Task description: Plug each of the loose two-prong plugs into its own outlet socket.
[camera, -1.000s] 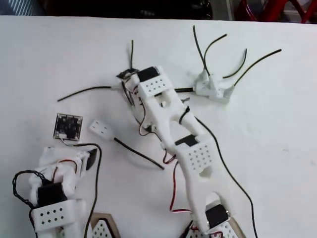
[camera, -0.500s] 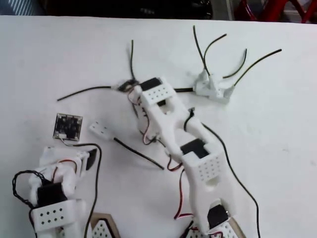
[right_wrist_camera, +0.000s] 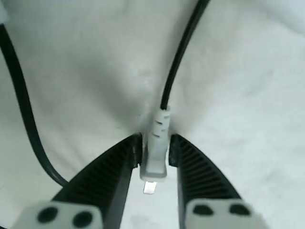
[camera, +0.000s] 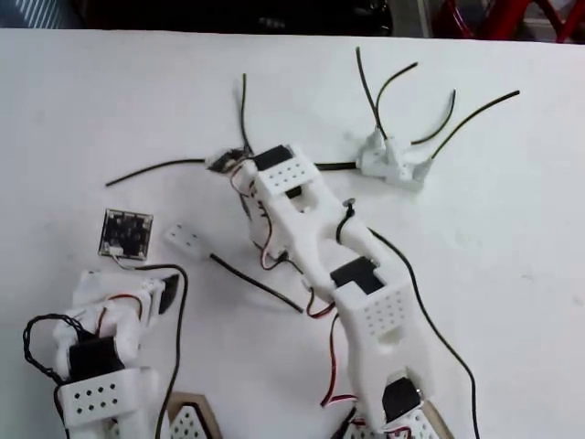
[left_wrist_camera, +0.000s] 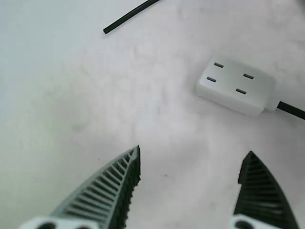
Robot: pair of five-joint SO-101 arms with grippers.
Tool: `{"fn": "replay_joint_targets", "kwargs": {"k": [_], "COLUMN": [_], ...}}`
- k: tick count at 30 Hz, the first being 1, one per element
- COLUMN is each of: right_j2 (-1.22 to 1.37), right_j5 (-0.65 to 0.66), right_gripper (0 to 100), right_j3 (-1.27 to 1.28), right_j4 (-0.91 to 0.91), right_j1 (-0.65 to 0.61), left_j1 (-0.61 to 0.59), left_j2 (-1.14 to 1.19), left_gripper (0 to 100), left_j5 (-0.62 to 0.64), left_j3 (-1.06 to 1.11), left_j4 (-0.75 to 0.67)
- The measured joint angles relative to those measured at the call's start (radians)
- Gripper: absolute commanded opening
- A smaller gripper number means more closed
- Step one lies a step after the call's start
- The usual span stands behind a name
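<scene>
My right gripper (right_wrist_camera: 155, 139) is shut on a white two-prong plug (right_wrist_camera: 156, 160), whose metal prongs stick out behind the fingers and whose black cord (right_wrist_camera: 183, 52) runs away over the table. From above, that right gripper (camera: 223, 162) hangs over the middle of the table, beyond the white outlet block (camera: 187, 239). The outlet block (left_wrist_camera: 236, 86) lies flat with two free pairs of slots facing up, a short way ahead of my left gripper (left_wrist_camera: 192, 155), which is open with nothing in it. The left arm (camera: 105, 329) sits at the near left.
A white cluster of sockets and plugs (camera: 391, 165) with several black cords lies at the far right. The small dark circuit board (camera: 125, 233) left of the outlet block is the left arm's wrist camera. Loose black cords (camera: 155, 169) cross the middle. The outlet's own cord (camera: 256, 283) trails toward the right arm.
The right arm has drawn back toward the near side and slightly left, carrying the plug with it. The left arm has stayed still.
</scene>
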Motion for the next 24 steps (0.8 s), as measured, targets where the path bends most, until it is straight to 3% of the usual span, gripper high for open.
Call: {"fn": "replay_joint_targets", "kwargs": {"k": [8, 12, 24], "right_j2": [0.0, -0.035, -0.493], "right_j5": [0.006, 0.035, 0.037], "right_gripper": [1.7, 1.7, 1.7], "right_j3": [0.0, -0.04, 0.041], "right_j4": [0.003, 0.094, 0.204], "right_j1": [0.014, 0.012, -0.06], "left_j1": [0.0, 0.0, 0.0], "left_j2": [0.0, 0.0, 0.0], "left_gripper": [33, 33, 33], "left_j5": [0.0, 0.0, 0.0], "left_j3": [0.0, 0.0, 0.0], "left_j4": [0.0, 0.0, 0.0]}}
